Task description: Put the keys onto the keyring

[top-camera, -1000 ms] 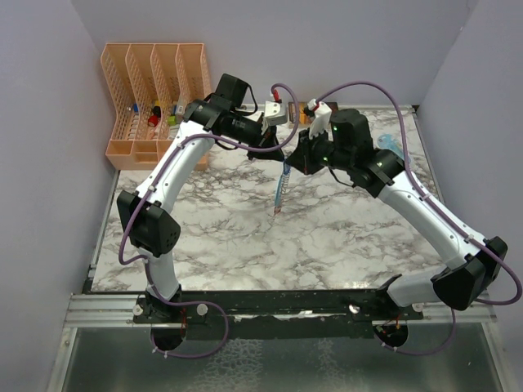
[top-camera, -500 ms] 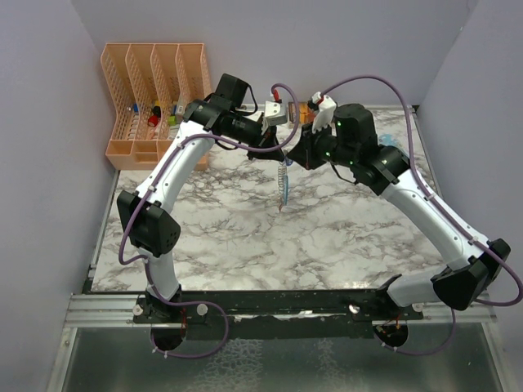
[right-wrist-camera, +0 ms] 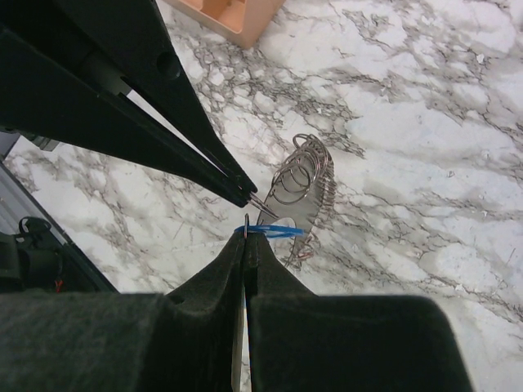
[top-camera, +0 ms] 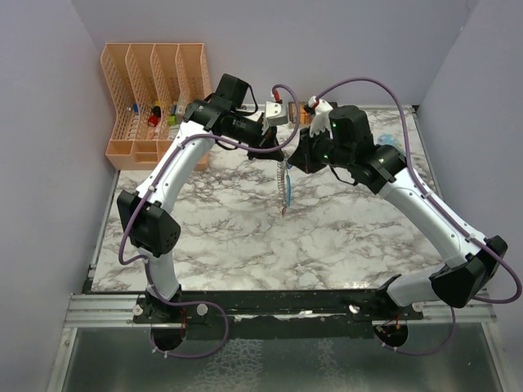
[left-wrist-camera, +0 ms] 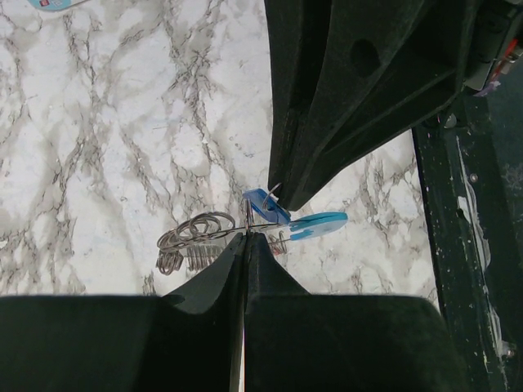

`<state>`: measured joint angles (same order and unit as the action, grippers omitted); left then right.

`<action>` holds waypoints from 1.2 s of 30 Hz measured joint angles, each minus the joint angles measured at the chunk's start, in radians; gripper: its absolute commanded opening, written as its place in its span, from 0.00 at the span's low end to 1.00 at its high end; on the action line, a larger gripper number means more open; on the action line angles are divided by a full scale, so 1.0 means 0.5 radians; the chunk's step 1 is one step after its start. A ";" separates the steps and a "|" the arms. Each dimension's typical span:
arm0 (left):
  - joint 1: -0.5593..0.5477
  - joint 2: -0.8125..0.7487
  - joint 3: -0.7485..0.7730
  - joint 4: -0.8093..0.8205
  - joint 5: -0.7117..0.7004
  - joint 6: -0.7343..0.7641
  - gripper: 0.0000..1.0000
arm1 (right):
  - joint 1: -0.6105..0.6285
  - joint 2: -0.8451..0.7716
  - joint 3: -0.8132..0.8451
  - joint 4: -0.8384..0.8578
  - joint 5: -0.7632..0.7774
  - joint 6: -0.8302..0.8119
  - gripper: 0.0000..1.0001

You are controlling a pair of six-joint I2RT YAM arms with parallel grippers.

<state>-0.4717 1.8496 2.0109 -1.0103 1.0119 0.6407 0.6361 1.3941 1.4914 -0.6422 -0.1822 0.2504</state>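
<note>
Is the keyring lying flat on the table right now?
No, the keyring hangs in the air, pinched between the left hand and the right hand, clear above the table.

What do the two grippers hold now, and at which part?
The left gripper holds the keyring by a thin wire loop. The right gripper pinches what seems the blue key, at its tag's end.

Keyring (top-camera: 284, 188) tiny from above, pale-blue object (left-wrist-camera: 55, 3) cropped at top edge
</note>
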 measured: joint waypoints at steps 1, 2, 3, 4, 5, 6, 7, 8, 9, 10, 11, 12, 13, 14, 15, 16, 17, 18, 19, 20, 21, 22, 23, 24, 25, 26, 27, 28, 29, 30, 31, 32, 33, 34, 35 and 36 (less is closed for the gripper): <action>0.000 0.000 0.000 0.000 -0.002 0.000 0.00 | 0.000 0.000 0.000 -0.012 0.004 -0.001 0.01; 0.000 0.000 0.000 0.000 -0.002 0.000 0.00 | 0.000 0.000 0.000 -0.023 0.007 -0.001 0.01; 0.000 0.000 0.000 0.001 -0.005 0.000 0.00 | -0.001 0.000 0.000 -0.031 0.007 -0.001 0.01; 0.000 0.000 0.000 0.000 -0.007 0.000 0.00 | 0.000 0.000 0.000 -0.034 0.007 -0.001 0.01; 0.000 0.000 0.000 0.000 -0.008 -0.001 0.00 | 0.000 0.000 0.000 -0.037 0.007 -0.001 0.01; 0.000 0.000 0.000 0.000 -0.008 -0.001 0.00 | 0.002 0.000 0.000 -0.040 0.007 -0.001 0.01; 0.000 0.000 0.000 0.000 -0.010 -0.002 0.00 | 0.002 0.000 0.000 -0.040 0.007 -0.001 0.01; 0.000 0.000 0.000 0.001 -0.011 -0.002 0.00 | 0.005 0.000 0.000 -0.040 0.007 -0.001 0.01; 0.000 0.000 0.000 0.001 -0.011 -0.003 0.00 | 0.005 0.000 0.000 -0.040 0.007 0.000 0.01; 0.000 0.000 0.000 0.001 -0.011 -0.005 0.00 | 0.008 0.002 0.000 -0.040 0.007 0.000 0.01; 0.000 0.000 0.000 0.001 -0.011 -0.007 0.00 | 0.011 0.004 0.000 -0.040 0.007 0.000 0.01; -0.001 0.000 0.000 0.001 -0.011 -0.008 0.00 | 0.013 0.008 0.001 -0.040 0.007 0.000 0.01; -0.002 0.000 0.000 0.001 -0.011 -0.008 0.00 | 0.017 0.013 0.003 -0.040 0.007 0.001 0.01; -0.004 0.000 0.000 0.001 -0.011 -0.008 0.00 | 0.021 0.021 0.008 -0.040 0.008 0.000 0.01; -0.004 0.000 0.000 0.001 -0.012 -0.009 0.00 | 0.024 0.033 0.017 -0.039 0.009 0.001 0.01; -0.005 0.000 0.000 0.001 -0.012 -0.009 0.00 | 0.027 0.041 0.021 -0.038 0.010 0.002 0.01; -0.008 0.000 0.000 0.001 -0.012 -0.010 0.00 | 0.033 0.051 0.024 -0.037 0.011 0.006 0.01; -0.008 0.000 0.001 0.000 -0.012 -0.010 0.00 | 0.035 0.056 0.025 -0.037 0.012 0.008 0.01; -0.009 0.000 0.001 0.000 -0.016 -0.009 0.00 | 0.037 0.062 0.026 -0.037 0.014 0.013 0.01; -0.009 0.000 0.001 0.000 -0.018 -0.009 0.00 | 0.039 0.065 0.026 -0.038 0.017 0.014 0.01; -0.009 0.000 0.001 0.000 -0.019 -0.009 0.00 | 0.039 0.066 0.026 -0.038 0.020 0.015 0.01; -0.009 0.000 0.001 0.000 -0.020 -0.009 0.00 | 0.039 0.066 0.027 -0.038 0.025 0.016 0.01; -0.010 0.000 0.001 0.000 -0.020 -0.009 0.00 | 0.039 0.067 0.031 -0.040 0.030 0.016 0.01; -0.011 0.000 0.001 0.000 -0.020 -0.009 0.00 | 0.039 0.069 0.038 -0.040 0.037 0.017 0.01; -0.012 0.000 0.002 0.000 -0.020 -0.009 0.00 | 0.039 0.070 0.047 -0.039 0.048 0.018 0.01; -0.014 0.000 0.002 0.000 -0.020 -0.009 0.00 | 0.039 0.071 0.057 -0.038 0.063 0.021 0.01; -0.016 0.000 0.002 0.000 -0.019 -0.009 0.00 | 0.039 0.071 0.062 -0.037 0.070 0.023 0.01; -0.017 0.000 0.002 -0.001 -0.019 -0.009 0.00 | 0.039 0.071 0.066 -0.036 0.076 0.027 0.01; -0.018 0.000 0.002 -0.001 -0.019 -0.008 0.00 | 0.039 0.072 0.069 -0.036 0.082 0.031 0.01; -0.019 0.000 0.002 -0.001 -0.020 -0.008 0.00 | 0.039 0.074 0.072 -0.037 0.088 0.034 0.01; -0.019 0.000 0.002 -0.001 -0.020 -0.006 0.00 | 0.039 0.081 0.080 -0.039 0.094 0.037 0.01; -0.019 0.000 0.002 -0.001 -0.021 -0.006 0.00 | 0.039 0.088 0.089 -0.040 0.097 0.037 0.01; -0.018 0.000 0.002 -0.001 -0.027 -0.005 0.00 | 0.039 0.095 0.094 -0.041 0.101 0.037 0.01; -0.017 0.000 0.002 -0.002 -0.032 -0.004 0.00 | 0.039 0.100 0.096 -0.042 0.109 0.037 0.01; -0.016 0.000 0.003 -0.002 -0.037 -0.001 0.00 | 0.039 0.107 0.098 -0.043 0.115 0.037 0.01; -0.015 0.000 0.004 -0.004 -0.043 0.002 0.00 | 0.039 0.111 0.101 -0.044 0.117 0.038 0.01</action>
<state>-0.4793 1.8496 2.0129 -1.0122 0.9901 0.6418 0.6556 1.4498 1.5417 -0.6643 -0.1234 0.2695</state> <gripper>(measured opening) 0.010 0.015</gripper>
